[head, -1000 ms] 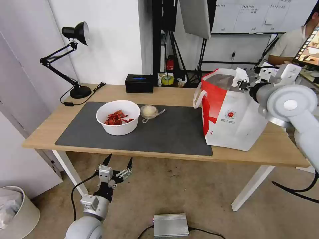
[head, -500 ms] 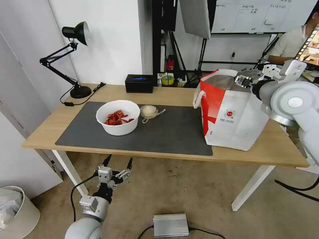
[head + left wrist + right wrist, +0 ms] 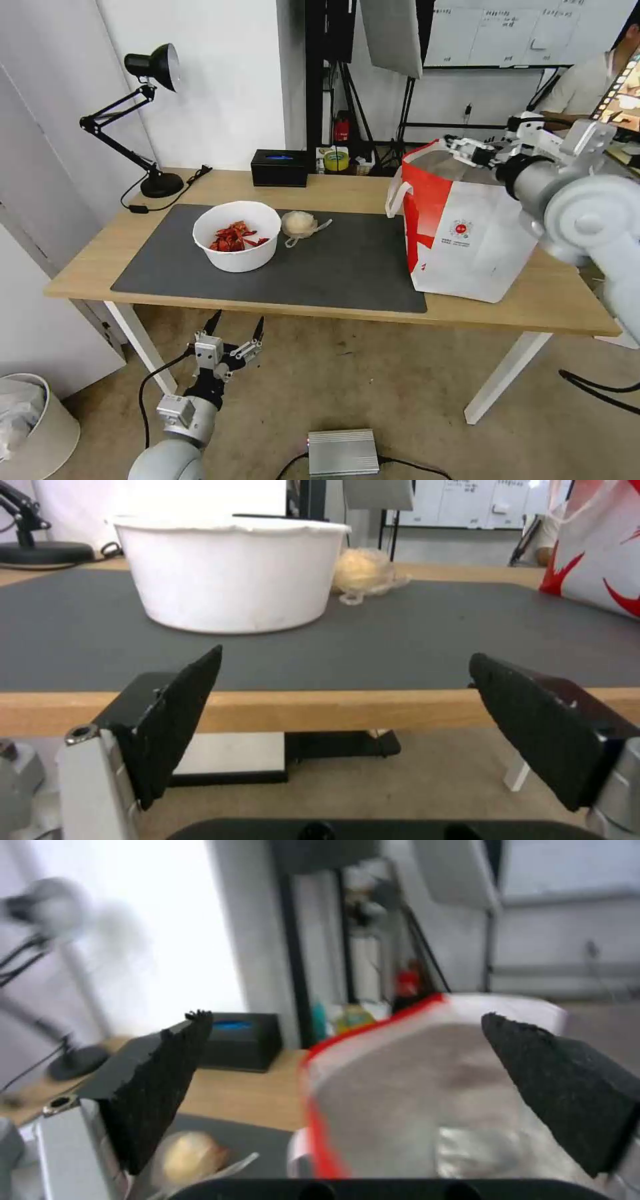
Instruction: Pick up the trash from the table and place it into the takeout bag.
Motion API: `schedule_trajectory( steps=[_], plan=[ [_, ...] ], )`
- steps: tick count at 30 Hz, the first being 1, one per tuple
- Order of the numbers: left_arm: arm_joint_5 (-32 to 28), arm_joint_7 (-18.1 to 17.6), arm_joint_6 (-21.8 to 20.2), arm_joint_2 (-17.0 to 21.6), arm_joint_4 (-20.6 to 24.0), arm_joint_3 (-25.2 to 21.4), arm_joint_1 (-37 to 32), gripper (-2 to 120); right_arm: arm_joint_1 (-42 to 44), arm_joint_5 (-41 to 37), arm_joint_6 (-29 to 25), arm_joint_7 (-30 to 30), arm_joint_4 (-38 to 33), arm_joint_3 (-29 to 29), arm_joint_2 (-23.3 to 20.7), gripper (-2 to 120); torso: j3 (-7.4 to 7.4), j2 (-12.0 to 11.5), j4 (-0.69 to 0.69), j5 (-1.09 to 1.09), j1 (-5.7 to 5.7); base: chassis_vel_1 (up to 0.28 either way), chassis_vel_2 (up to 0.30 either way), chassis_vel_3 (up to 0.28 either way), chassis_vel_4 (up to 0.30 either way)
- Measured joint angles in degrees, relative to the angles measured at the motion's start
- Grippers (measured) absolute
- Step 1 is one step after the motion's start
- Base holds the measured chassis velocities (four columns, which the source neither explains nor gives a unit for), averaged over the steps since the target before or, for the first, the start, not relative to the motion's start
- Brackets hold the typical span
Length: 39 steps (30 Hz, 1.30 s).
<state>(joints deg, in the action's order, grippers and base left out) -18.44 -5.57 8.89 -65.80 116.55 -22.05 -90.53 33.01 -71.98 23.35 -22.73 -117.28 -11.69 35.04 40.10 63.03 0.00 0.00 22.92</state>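
Observation:
A white round bowl [image 3: 237, 237] with red shell scraps stands on the dark mat [image 3: 347, 263] of the table [image 3: 347, 190]. Beside it lies a small crumpled clear, yellowish piece of trash [image 3: 300, 223]. The takeout bag [image 3: 467, 230], white with a red side and foil lining, stands at the mat's right end. My right gripper [image 3: 461, 148] hovers over the bag's open top, open and empty; the right wrist view looks past it [image 3: 347, 1017] into the bag [image 3: 400, 1080]. My left gripper [image 3: 233, 330] waits open just in front of the table's front edge, facing the bowl [image 3: 233, 575].
A black box [image 3: 280, 167] and a black desk lamp [image 3: 150, 100] stand at the table's back. A white round bin [image 3: 33, 427] and a silver box [image 3: 343, 452] are on the floor. Bare mat lies between the bowl and the bag.
One second ago my right gripper held a white tissue wad over the bag. The wad is gone from it now, and the open gripper has shifted left over the bag's opening.

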Motion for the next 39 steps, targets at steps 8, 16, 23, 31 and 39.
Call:
schedule_trajectory(
  steps=[8,16,23,31,39],
  plan=[
    [-0.89,0.00,0.01,-0.23,0.36,-0.44,-0.07,100,16.98,19.95,-13.62,11.40,-4.44,-3.38,-0.82,100,-0.01,0.00,0.00,-0.01,0.00,0.000,0.000,0.000,0.000],
    [-0.58,0.02,0.20,-0.60,-0.40,0.17,0.71,100,32.99,29.67,-24.69,12.45,-4.36,-5.83,4.42,100,0.00,0.00,0.00,0.01,0.00,0.000,0.000,0.000,0.000],
    [-0.61,0.03,0.46,-0.37,-1.00,0.27,1.27,100,43.33,35.99,-29.54,12.34,-3.50,-5.86,9.29,100,0.00,0.00,-0.01,0.00,0.00,0.000,0.000,0.000,0.000],
    [-0.66,0.79,0.83,-0.13,-1.38,0.01,1.28,100,49.39,38.38,-30.81,11.98,-2.73,-5.80,11.39,100,0.00,0.00,0.00,0.00,0.00,0.000,0.000,0.000,0.000],
    [-0.77,0.81,0.79,0.35,-1.25,-0.31,1.15,100,53.85,39.22,-30.72,9.48,-3.94,-5.76,12.67,100,0.00,0.00,0.00,0.00,0.00,0.000,0.000,0.000,0.000]
  ],
)
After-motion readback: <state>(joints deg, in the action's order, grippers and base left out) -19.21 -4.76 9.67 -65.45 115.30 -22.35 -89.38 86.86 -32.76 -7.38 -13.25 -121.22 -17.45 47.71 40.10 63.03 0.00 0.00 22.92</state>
